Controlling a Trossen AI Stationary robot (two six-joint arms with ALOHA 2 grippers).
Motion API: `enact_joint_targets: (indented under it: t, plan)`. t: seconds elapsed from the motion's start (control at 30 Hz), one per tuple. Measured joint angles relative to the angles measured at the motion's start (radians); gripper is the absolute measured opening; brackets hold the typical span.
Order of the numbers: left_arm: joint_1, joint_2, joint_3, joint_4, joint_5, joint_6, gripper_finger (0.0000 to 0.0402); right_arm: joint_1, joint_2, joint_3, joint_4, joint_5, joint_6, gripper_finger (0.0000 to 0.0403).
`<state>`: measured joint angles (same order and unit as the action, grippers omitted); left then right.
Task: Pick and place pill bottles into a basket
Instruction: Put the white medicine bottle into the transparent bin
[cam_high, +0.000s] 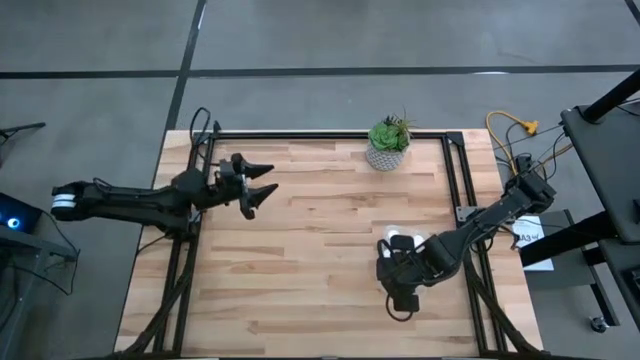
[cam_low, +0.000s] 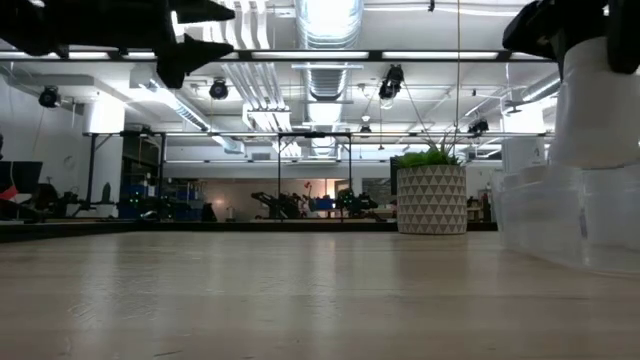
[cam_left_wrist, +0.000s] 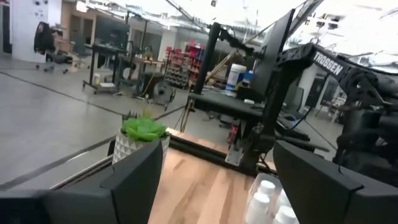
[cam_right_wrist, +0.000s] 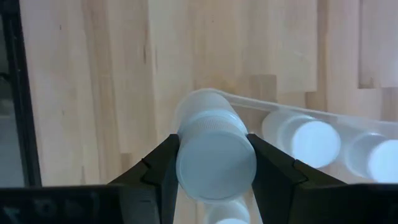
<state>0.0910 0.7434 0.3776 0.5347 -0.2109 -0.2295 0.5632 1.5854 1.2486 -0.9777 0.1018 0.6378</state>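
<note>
My right gripper (cam_high: 398, 272) (cam_right_wrist: 214, 165) is shut on one white pill bottle (cam_right_wrist: 214, 160), which shows in the low view (cam_low: 600, 100) over the clear basket (cam_low: 545, 215). Several more white bottles (cam_right_wrist: 308, 140) stand inside the basket, whose faint rim (cam_right_wrist: 249, 102) shows in the right wrist view. From above, white caps (cam_high: 400, 240) show just beyond the gripper. My left gripper (cam_high: 255, 186) (cam_low: 190, 40) is open and empty, raised above the table's far left part. My right gripper pinches the bottle at its round cap (cam_right_wrist: 186, 163), one finger on each side. The fingers come from above, pointing down. The bottle hangs upright below them (cam_low: 600, 120), its lower end at about the height of the basket's rim, at a corner of the basket.
A pale patterned pot with a green plant (cam_high: 388, 145) (cam_low: 432, 195) stands at the far edge, right of the middle. Black frame rails (cam_high: 460, 180) run along the table's sides. Bare wood (cam_high: 300, 270) lies between the two arms.
</note>
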Motion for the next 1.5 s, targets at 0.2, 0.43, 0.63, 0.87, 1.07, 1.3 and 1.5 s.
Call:
enact_joint_targets:
  t: [0.2, 0.43, 0.63, 0.87, 1.07, 1.3, 1.5]
  plan:
    - [0.000, -0.002, -0.148, 0.359, -0.001, 0.070, 0.0287, -0.001, 0.001, -0.035, 0.026, -0.004, 0.035, 0.0141]
    - [0.000, -0.065, -0.351, 0.526, -0.002, 0.111, 0.0287, -0.012, 0.000, -0.060, 0.021, -0.021, 0.035, 0.0141]
    - [0.000, -0.093, -0.369, 0.502, 0.018, 0.162, 0.0287, -0.011, 0.001, -0.077, 0.018, -0.050, 0.056, 0.0141]
    - [0.000, -0.102, -0.370, 0.502, 0.079, 0.164, 0.0287, -0.012, 0.000, -0.074, 0.028, -0.052, 0.069, 0.0141]
    - [0.000, -0.185, -0.370, 0.451, 0.134, 0.159, 0.0287, -0.012, 0.000, -0.075, 0.031, -0.057, 0.087, 0.0141]
    - [0.000, -0.486, -0.371, 0.148, 0.135, 0.152, 0.0287, -0.012, 0.000, -0.086, 0.059, -0.046, 0.062, 0.0141]
    - [-0.001, -0.741, -0.352, -0.222, 0.135, 0.125, 0.0287, -0.012, 0.000, -0.100, 0.078, -0.046, 0.058, 0.0141]
